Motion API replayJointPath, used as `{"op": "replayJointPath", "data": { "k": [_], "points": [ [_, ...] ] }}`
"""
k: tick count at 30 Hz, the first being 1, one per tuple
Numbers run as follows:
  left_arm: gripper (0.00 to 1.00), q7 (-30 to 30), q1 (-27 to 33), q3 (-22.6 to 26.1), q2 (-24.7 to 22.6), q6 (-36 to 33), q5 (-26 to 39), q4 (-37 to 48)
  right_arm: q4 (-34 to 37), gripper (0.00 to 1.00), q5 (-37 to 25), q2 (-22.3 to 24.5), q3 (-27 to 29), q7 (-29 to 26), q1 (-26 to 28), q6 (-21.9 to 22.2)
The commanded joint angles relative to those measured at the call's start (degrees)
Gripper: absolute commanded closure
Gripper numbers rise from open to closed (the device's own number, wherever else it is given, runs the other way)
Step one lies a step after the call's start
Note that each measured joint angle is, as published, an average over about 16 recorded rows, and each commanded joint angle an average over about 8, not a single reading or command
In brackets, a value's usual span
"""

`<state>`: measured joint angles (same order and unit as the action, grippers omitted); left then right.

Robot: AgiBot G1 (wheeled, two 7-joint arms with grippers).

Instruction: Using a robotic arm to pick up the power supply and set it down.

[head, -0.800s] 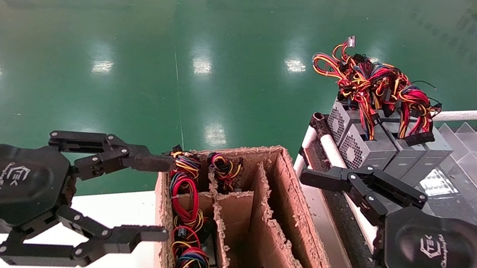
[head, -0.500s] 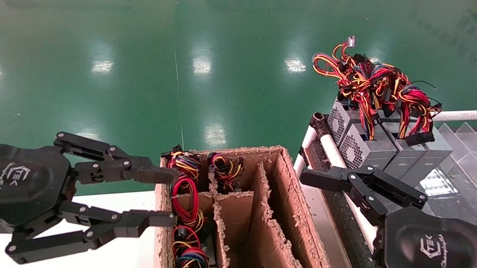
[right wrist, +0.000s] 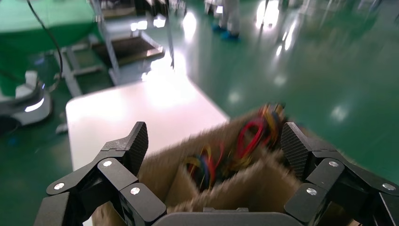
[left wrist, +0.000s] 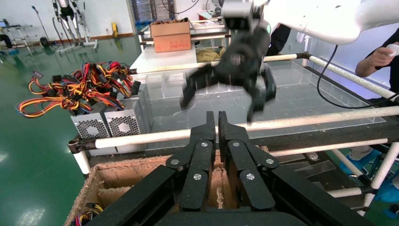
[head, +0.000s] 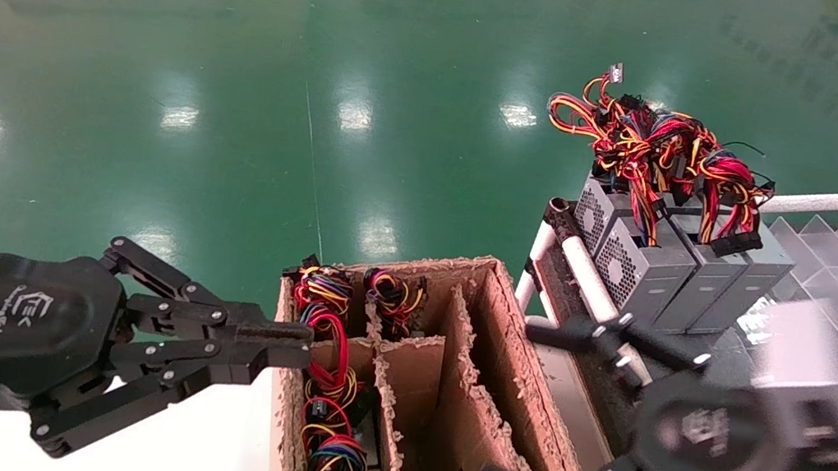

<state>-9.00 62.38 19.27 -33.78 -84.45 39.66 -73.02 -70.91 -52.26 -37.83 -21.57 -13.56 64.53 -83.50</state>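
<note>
you're seeing three grey power supplies [head: 664, 264] sitting racked; left gripper [head: 286, 344] is pressed together, right gripper [right wrist: 214, 150] is spread, shown over the cardboard box [right wrist: 244, 183] by its wrist view and the head view.

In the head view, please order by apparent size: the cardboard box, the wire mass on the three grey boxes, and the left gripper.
1. cardboard box
2. left gripper, near the camera, so this rank is unsure
3. wire mass

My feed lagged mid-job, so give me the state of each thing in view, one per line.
Left end effector: black linkage fingers shut, empty, at the box's left wall.
Right end effector: open, empty, over the box's right side.
Brown divided cardboard box: open-topped, coloured wire bundles in left compartments.
Three grey metal power supplies: upright on the rack, wires tangled on top.
</note>
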Motion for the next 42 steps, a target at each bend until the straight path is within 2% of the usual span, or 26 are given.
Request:
{"op": "replayJointPath", "data": {
  "k": [1, 6, 7, 11, 17, 30, 31, 38, 39, 42],
  "points": [
    [0.70, 0.0, 0.0, 0.0, 0.0, 0.0, 0.0, 0.0, 0.1, 0.00, -2.4, -0.7, -1.6, -1.3, 0.9, 0.0],
    [0.08, 0.0, 0.0, 0.0, 0.0, 0.0, 0.0, 0.0, 2.9, 0.00, -9.5, -5.6, -6.3, -1.8, 4.2, -0.6],
    [0.00, 0.0, 0.0, 0.0, 0.0, 0.0, 0.0, 0.0, 3.4, 0.00, -10.9, -6.6, -7.1, -1.7, 4.8, -0.7],
    [0.00, 0.0, 0.0, 0.0, 0.0, 0.0, 0.0, 0.0, 5.1, 0.00, -15.2, -9.9, -9.7, -1.7, 7.0, -0.5],
    [0.00, 0.0, 0.0, 0.0, 0.0, 0.0, 0.0, 0.0, 6.8, 0.00, -18.6, -13.9, -11.6, -1.2, 8.8, 0.7],
    [0.00, 0.0, 0.0, 0.0, 0.0, 0.0, 0.0, 0.0, 7.4, 0.00, -28.2, -21.4, -15.6, 0.8, 10.2, 7.7],
    [0.00, 0.0, 0.0, 0.0, 0.0, 0.0, 0.0, 0.0, 7.1, 0.09, -28.6, -21.6, -15.7, 1.0, 10.1, 8.2],
    [0.00, 0.0, 0.0, 0.0, 0.0, 0.0, 0.0, 0.0, 4.8, 0.96, -30.5, -21.9, -16.0, 2.5, 9.1, 10.4],
    [0.00, 0.0, 0.0, 0.1, 0.0, 0.0, 0.0, 0.0, 4.5, 1.00, -30.8, -21.9, -16.1, 2.6, 9.0, 10.7],
    [0.00, 0.0, 0.0, 0.1, 0.0, 0.0, 0.0, 0.0, 3.6, 1.00, -31.9, -22.1, -16.4, 3.0, 8.4, 11.8]
  ]
}}
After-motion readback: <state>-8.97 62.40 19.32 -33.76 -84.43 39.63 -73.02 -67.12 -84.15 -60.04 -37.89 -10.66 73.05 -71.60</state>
